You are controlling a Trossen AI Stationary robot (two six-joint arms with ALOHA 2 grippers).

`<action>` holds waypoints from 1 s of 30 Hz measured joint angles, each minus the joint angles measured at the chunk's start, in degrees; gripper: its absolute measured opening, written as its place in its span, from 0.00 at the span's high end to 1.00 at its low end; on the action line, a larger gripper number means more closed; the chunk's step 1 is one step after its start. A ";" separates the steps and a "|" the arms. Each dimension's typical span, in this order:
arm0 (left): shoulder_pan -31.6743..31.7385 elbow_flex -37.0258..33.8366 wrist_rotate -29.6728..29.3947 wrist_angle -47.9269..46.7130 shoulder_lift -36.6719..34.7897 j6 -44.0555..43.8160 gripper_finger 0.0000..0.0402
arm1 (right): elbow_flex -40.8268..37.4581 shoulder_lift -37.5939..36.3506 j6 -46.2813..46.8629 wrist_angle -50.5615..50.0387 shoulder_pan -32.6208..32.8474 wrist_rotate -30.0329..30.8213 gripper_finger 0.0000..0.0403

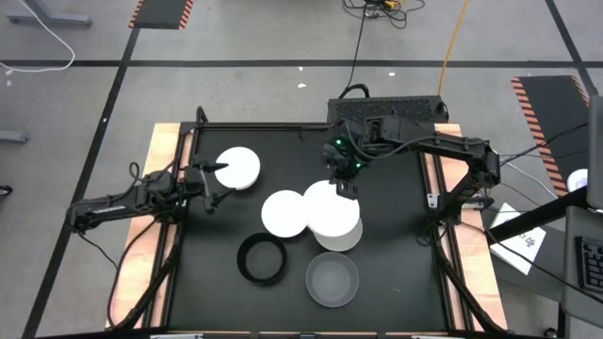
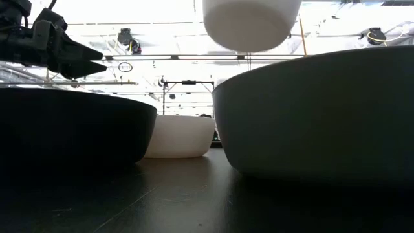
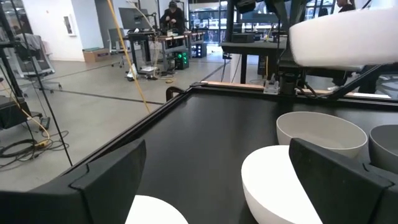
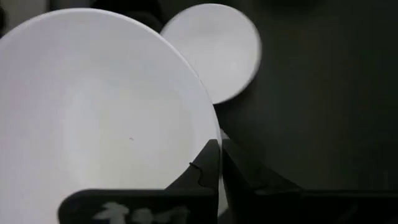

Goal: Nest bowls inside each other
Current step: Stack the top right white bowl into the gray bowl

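Observation:
My right gripper (image 1: pixel 345 186) is shut on a white bowl (image 1: pixel 330 209), held up above a translucent grey bowl (image 1: pixel 347 238). The held bowl shows high in the low view (image 2: pixel 251 22) and fills the left half of the right wrist view (image 4: pixel 93 112). A second white bowl (image 1: pixel 285 214) stands on the table beside it. A black bowl (image 1: pixel 263 259) and another grey bowl (image 1: pixel 332 280) stand nearer the front. My left gripper (image 1: pixel 215 173) is open at the left rim of a third white bowl (image 1: pixel 239 168), raised above the table (image 2: pixel 71 57). My right gripper pinches the white bowl's rim (image 4: pixel 215 149) on its far side, one finger inside the bowl and one outside. The fingers come from above, slanting down. The bowl hangs about level, open side up, lifted clear of the table and of the grey bowl below it.
The black mat (image 1: pixel 396 273) is bounded by a raised frame and wooden edges (image 1: pixel 162 151). Bare mat lies at the front left and along the right side. A black box with cables (image 1: pixel 386 111) stands at the far edge. A person shows far back in the room (image 3: pixel 171 15).

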 joint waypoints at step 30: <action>0.00 0.00 -0.02 0.04 -0.01 -0.23 0.01 | -9.65 -0.12 8.40 -3.12 4.07 13.84 1.00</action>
